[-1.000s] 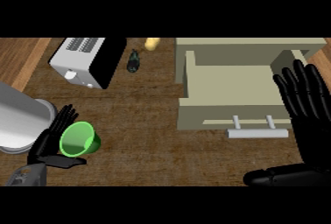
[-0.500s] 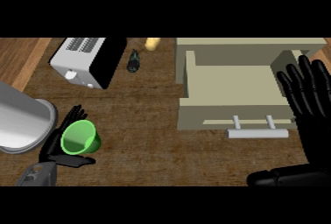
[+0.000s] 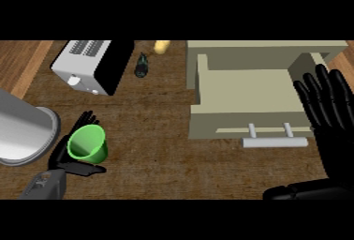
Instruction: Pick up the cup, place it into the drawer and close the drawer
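Head view. I see the cup (image 3: 88,144), a bright green, smooth-walled tumbler with a round open mouth, tilted so that its pale green interior faces upward and toward the camera. It sits at the lower left of the counter (image 3: 173,164), a dark brown, mottled surface, well apart from the drawer (image 3: 242,93). My left hand (image 3: 69,159) is open around the cup: black fingers rise behind its rim and the thumb lies below its base. The grey forearm enters from the lower edge. My right hand (image 3: 328,105) is open, its fingers straight and spread, pointing up along the drawer's right side. The drawer stands pulled out, a beige rectangular box with flat walls and a bare floor; a pale bar handle (image 3: 274,141) on two posts projects from its front. At upper left stands a white and black toaster (image 3: 90,65) with ribbed slots. A grey cylindrical pot (image 3: 21,131) lies at the left edge, just beside the cup. A small dark object (image 3: 142,68) and a yellow one (image 3: 162,46) lie near the toaster.
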Controlling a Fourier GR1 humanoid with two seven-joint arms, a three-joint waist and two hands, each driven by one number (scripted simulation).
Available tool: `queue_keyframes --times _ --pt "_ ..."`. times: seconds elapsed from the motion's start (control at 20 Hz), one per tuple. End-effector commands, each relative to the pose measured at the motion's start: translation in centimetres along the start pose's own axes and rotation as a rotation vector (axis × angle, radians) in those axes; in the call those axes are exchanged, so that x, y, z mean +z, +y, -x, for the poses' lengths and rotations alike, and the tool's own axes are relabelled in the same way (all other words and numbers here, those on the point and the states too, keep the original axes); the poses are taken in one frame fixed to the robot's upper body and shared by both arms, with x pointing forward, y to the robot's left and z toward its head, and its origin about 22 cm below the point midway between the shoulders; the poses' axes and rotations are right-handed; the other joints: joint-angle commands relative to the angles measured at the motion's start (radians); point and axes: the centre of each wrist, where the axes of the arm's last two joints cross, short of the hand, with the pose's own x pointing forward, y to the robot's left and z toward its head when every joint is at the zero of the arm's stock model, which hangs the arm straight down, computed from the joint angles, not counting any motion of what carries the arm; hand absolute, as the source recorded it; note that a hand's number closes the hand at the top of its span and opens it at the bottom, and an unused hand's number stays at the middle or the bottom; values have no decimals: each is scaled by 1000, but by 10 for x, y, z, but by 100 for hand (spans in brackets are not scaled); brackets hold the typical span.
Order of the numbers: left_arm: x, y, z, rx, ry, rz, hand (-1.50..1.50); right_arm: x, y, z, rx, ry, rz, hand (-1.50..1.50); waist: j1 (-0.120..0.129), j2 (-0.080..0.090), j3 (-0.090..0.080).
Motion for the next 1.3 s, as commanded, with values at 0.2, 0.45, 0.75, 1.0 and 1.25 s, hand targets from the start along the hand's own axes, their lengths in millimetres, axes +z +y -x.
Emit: queue_keyframes --times 0.2,0.45,0.75,1.0,1.25 --pt "-6 -24 13 224 -100 149 -150 -2 -5 -9 10 4 -7 -150 -5 0 -1" --pt "1 -21 13 278 -128 200 150 -8 1 -4 1 -3 28 -150 7 0 -1" --pt "-5 -32 13 189 -261 74 150 -10 -10 0 13 7 16 -150 14 -2 1" --pt "-11 -50 21 107 -338 -314 150 0 1 -2 0 -8 16 -150 15 -5 1" --pt "-12 -36 11 70 -432 -325 150 2 -10 -1 6 15 13 -150 10 -4 1"
